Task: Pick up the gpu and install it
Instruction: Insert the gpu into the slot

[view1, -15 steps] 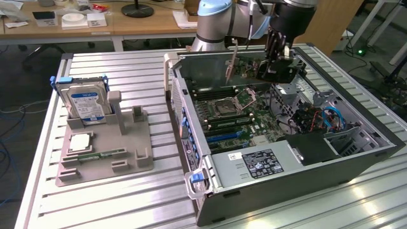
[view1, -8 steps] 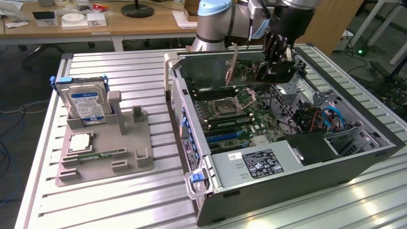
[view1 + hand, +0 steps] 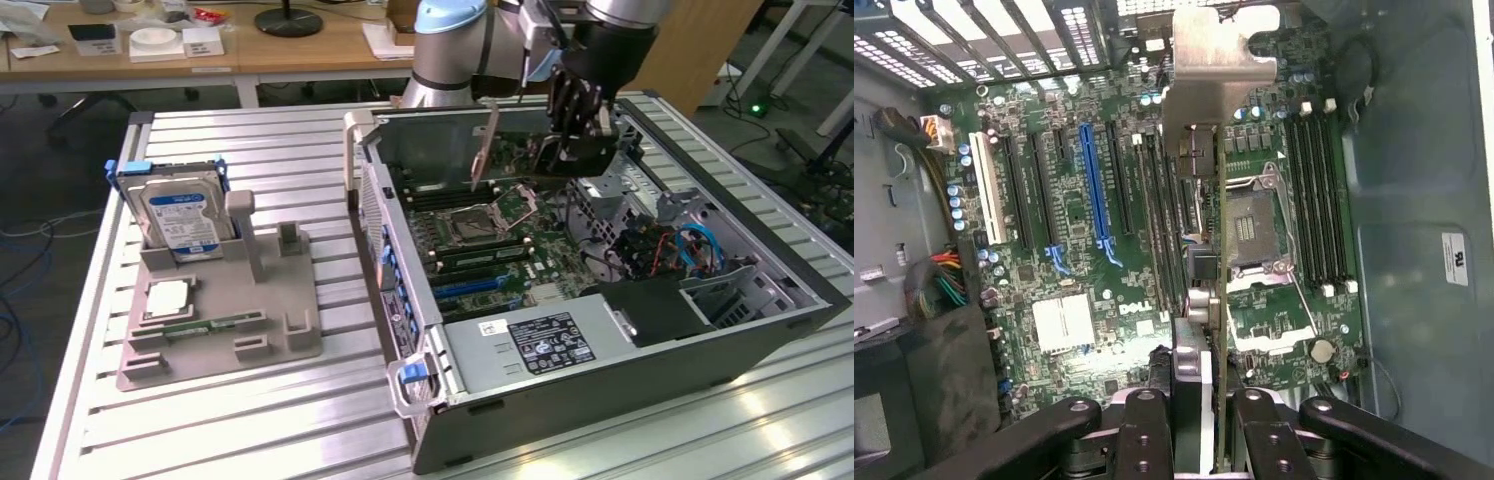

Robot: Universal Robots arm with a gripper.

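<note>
Ribbed metal bench [image 3: 267, 420] fills the exterior view, with wooden desks behind it. At that view's left a grey tray [image 3: 147, 365] carries an upright hard drive [image 3: 183, 220] and a green memory stick [image 3: 214, 325] lying flat. To the right lies an open computer case [image 3: 747, 340], its motherboard [image 3: 494, 250] facing up. Over the board's far end hangs the hand [image 3: 583, 125], its fingers [image 3: 1144, 435] partway closed and clamped on both faces of the gpu [image 3: 567, 160]. The card is held on edge, its pale bracket [image 3: 1219, 70] toward the exterior view's left.
</note>
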